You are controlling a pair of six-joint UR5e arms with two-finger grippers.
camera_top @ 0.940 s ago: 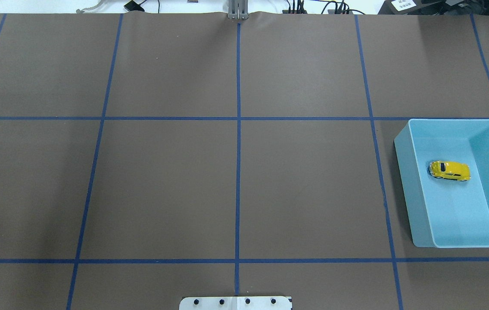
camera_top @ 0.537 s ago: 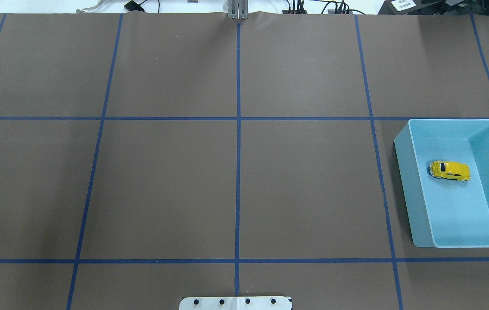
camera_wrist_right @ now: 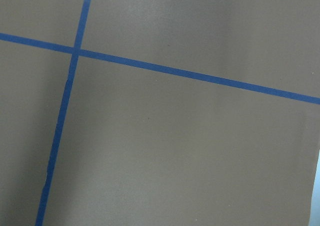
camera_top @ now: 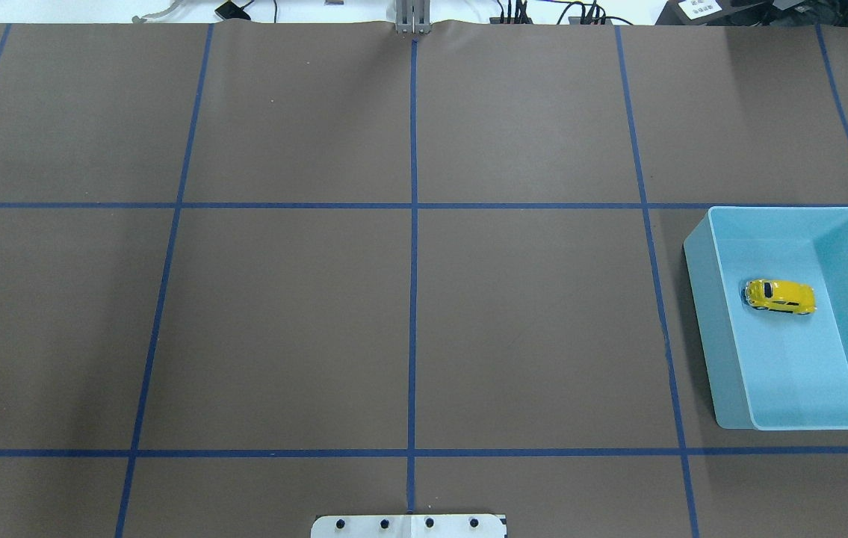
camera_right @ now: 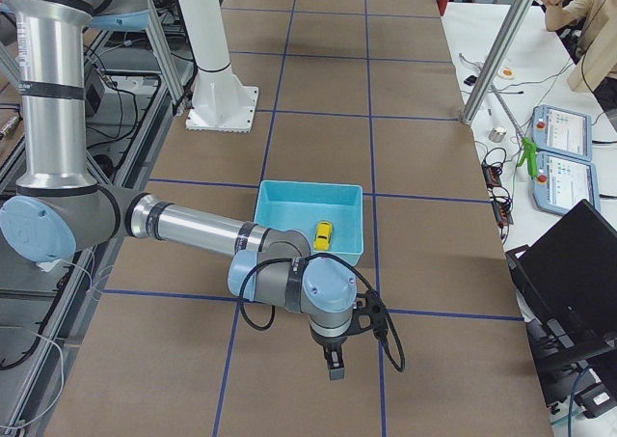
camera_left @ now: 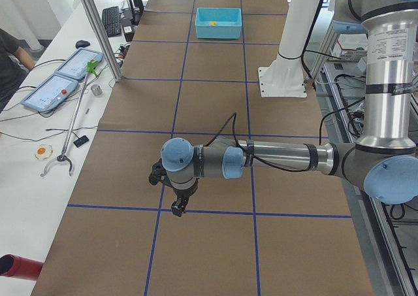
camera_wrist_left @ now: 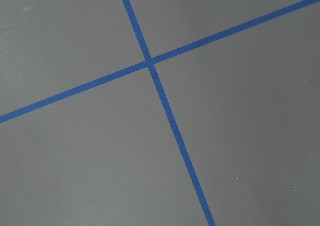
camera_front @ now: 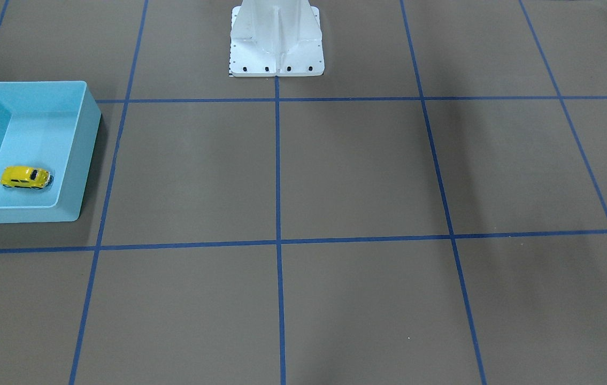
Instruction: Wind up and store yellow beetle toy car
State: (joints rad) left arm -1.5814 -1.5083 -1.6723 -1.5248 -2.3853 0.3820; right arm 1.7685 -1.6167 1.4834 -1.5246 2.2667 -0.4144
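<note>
yellow beetle toy car (camera_top: 780,297): sitting on its wheels on the floor of the light-blue bin (camera_top: 709,321), roughly mid-bin. It's clear of every wall as far as I can see, and nothing is holding it.

table (camera_top: 282,321): big brown mat with a blue tape grid. The bin is over on the robot's right side.

left arm (camera_left: 281,157): stretched out low over the mat, well apart from the bin, which is way down the other end in the left side view.

right arm (camera_right: 193,227): reaching out low beside the bin. Its wrist hangs over bare mat just past the bin, not over the opening.

bin contents: open top, and the car is the only thing I can spot in there.

left gripper (camera_left: 177,208): pointing down near a tape line. Only the side camera catches it, so I can't tell if the fingers are spread or closed. Its wrist cam shows just mat and tape.

right gripper (camera_right: 335,365): same story, can't tell how its fingers are set. It's aimed at the mat with nothing visibly in it.

done so far: my read is the storing part is finished, since the car is in the bin and both arms are away from it.

what's left: probably nothing. Whether the car actually got wound up, you can't tell by looking.
</note>
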